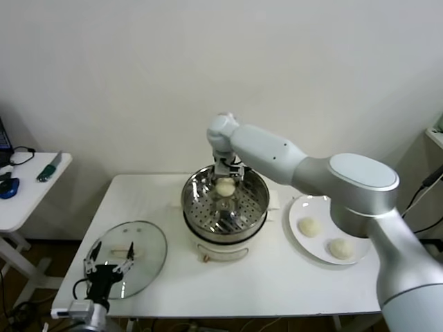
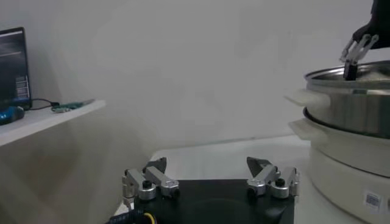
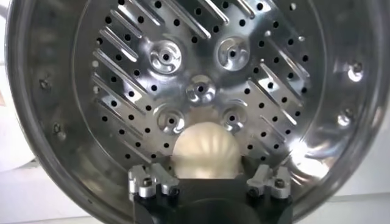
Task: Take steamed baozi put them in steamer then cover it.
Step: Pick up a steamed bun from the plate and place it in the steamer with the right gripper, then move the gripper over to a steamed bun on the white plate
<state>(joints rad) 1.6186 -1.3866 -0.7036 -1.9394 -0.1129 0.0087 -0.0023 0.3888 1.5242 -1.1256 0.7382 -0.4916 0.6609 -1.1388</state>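
White table (image 1: pixel 277 277) fills the lower centre of the head view; a second small white side table (image 1: pixel 28 190) sits at the left edge with a few small tools on it.

Right arm (image 1: pixel 325 176) reaches in from the lower right and crosses to the centre of the frame. Right gripper (image 1: pixel 225 181) hangs inside the upper part of the steamer (image 1: pixel 196 211), pointing down. In the right wrist view its fingers (image 3: pixel 152 181) stand spread on either side of one baozi (image 3: pixel 206 152), with visible gaps at the sides; whether the pads touch the bun I cannot tell. That bun lies on the perforated floor, near the far wall as the head view shows it (image 1: pixel 225 187).

Steamer: shiny steel pot on a white base, centre of the table.

Cover (image 1: pixel 142 257): clear glass lid lying flat on the table, lower left of the frame, well apart from the steamer.

White plate (image 1: pixel 299 242), right of the steamer, partly under the right arm. Two more baozi on it: one (image 1: pixel 308 226) nearer the steamer, one (image 1: pixel 339 247) toward the lower right.

Left gripper (image 1: pixel 108 260), lower left corner, hovers over the near edge of the cover, jaws spread wide with nothing between them.
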